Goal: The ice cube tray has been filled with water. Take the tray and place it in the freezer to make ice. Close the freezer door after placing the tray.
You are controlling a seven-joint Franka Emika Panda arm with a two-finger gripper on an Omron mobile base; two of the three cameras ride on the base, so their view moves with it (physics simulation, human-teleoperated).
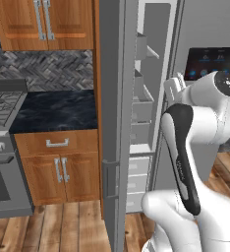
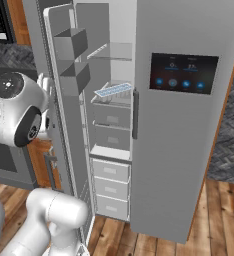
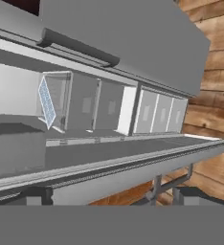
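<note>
Up at twelve o'clock on a white freezer shelf sits the ice cube tray, hand released and empty, so next comes swinging the freezer door shut.

The freezer door is standing open, seen nearly edge-on in the middle, its bar handle showing low down. To its right the freezer is showing white shelves and drawers inside. Further right, a grey door with a dark panel is sitting shut. The white arm is rising at the near right. On the left, wooden cabinets are standing beside a stove under a dark counter.
</note>
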